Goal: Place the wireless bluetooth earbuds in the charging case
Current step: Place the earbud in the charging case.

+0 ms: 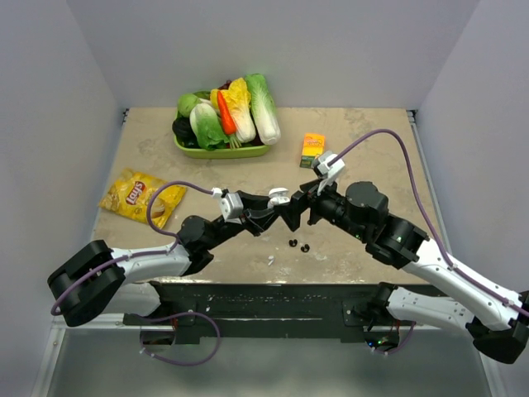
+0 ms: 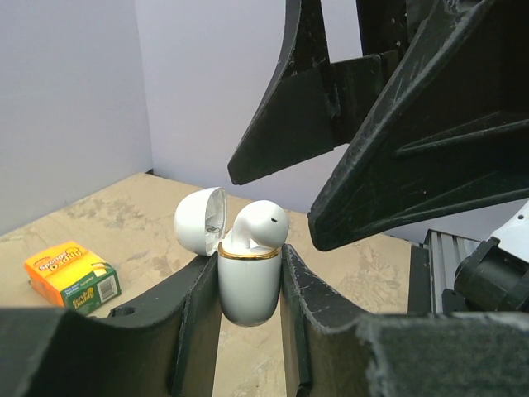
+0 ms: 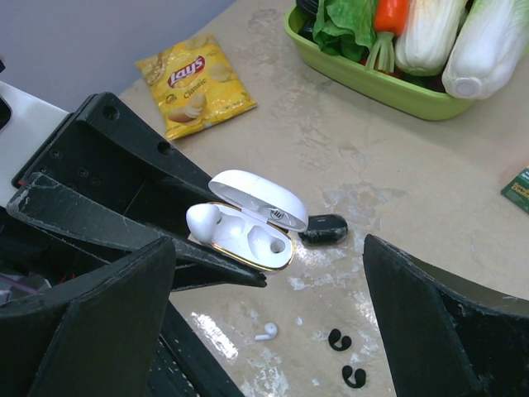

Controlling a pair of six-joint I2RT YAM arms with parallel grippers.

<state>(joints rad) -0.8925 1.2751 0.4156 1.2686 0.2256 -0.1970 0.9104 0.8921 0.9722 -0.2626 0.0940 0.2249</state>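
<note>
A Lay's chip bag (image 1: 132, 197) lies at the left of the top view on the tabletop (image 1: 372, 157), well apart from the work. The left arm (image 1: 149, 260) runs from the lower left corner toward the middle of the frame, stretched low and nearly level. Its left hand (image 2: 249, 318) is clenched on the charging case (image 3: 248, 240), one finger on each flank of the body. It holds the case off the tabletop with the mouth up and the lid (image 3: 256, 192) hinged open.

One white earbud (image 3: 202, 219) sits in the case's left-hand socket, and to my eye it stands proud of the gold rim rather than fully home. The socket beside it is empty. Low in the middle of the right wrist view a loose white earbud (image 3: 266, 333) lies on the tabletop. Just to its right are two small black curled pieces (image 3: 337, 339), near each other but not touching.

I judge the loose bud to be very light, hard and glossy, so it could skid or flick out of a pinch. A gentle squeeze across the rounded head, leaving the stem free, looks safest. The case shell is just as smooth and may twist in the grip if pushed off-centre.

The right arm (image 1: 430, 256) comes in from the lower right corner with its elbow bent. The right hand (image 3: 269, 248) is released and empty, its fingers spread wide to either side of the open case.
</note>
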